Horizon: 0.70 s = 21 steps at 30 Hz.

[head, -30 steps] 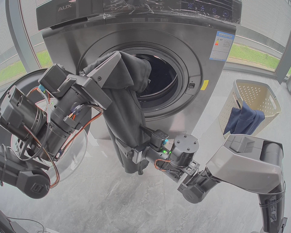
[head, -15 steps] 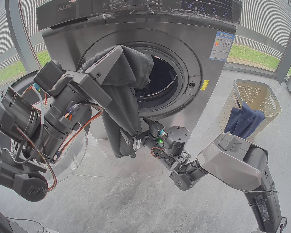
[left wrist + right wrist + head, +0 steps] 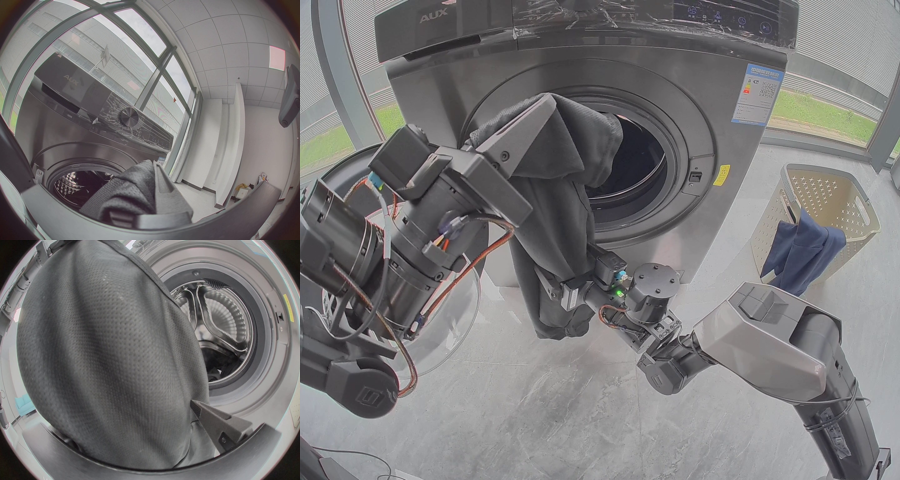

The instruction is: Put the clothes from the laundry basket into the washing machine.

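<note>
Left gripper (image 3: 152,200) up at the washing machine (image 3: 78,134), dark grey garment (image 3: 125,190) in its grasp.
The garment bunches against the gripper's pale grey finger (image 3: 170,195), its mesh weave plain to see, close to the round door opening. There's the perforated steel drum (image 3: 73,187), glinting inside the opening's dark ring. Above runs the dark control panel (image 3: 93,97) under crinkled plastic film, a round knob (image 3: 129,117) at its middle. Tall windows (image 3: 140,31) rise behind the machine, under a tiled ceiling (image 3: 231,40).
</note>
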Available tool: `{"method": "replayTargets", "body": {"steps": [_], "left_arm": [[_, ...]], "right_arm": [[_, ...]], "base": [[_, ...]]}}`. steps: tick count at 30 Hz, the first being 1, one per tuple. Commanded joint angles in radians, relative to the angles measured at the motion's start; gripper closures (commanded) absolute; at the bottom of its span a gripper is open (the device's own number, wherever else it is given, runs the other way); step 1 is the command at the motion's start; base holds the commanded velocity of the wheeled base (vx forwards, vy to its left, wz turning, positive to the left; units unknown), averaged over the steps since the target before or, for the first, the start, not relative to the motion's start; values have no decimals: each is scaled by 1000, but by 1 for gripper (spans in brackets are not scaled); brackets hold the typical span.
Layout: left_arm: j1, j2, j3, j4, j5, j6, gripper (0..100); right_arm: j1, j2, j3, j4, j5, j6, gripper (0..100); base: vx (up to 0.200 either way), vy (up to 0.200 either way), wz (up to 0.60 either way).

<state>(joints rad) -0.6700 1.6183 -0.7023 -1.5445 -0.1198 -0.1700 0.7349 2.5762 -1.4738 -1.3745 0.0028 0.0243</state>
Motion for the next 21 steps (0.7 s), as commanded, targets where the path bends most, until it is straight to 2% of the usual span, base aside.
{"method": "replayTargets", "body": {"steps": [1, 4, 6, 7, 16, 17, 20, 21], "left_arm": [[-6, -1, 1, 0, 0, 1, 100], [-6, -3, 3, 0, -1, 1, 100], [-8, -5, 1, 0, -1, 1, 100], [-6, -5, 1, 0, -1, 1, 100], [30, 3, -8, 1, 3, -2, 100], [61, 6, -11, 3, 2, -3, 100], [92, 11, -22, 4, 2, -5, 100], [107, 14, -22, 9, 2, -8, 100]], "right_arm": [[-11, 50, -100, 32, 0, 2, 0], [-11, 82, -174, 45, -4, 2, 0], [-8, 94, -206, 45, -23, 0, 0], [-6, 94, -214, 46, -24, 0, 100], [-35, 64, -171, 43, -40, 2, 100], [-52, 24, -115, 37, -43, 2, 100], [-75, -33, -22, 25, -43, 6, 100], [-91, -76, 40, 3, -43, 8, 100]], "base": [[0, 0, 0], [0, 0, 0], [0, 0, 0], [0, 0, 0], [0, 0, 0], [0, 0, 0], [0, 0, 0], [0, 0, 0]]}}
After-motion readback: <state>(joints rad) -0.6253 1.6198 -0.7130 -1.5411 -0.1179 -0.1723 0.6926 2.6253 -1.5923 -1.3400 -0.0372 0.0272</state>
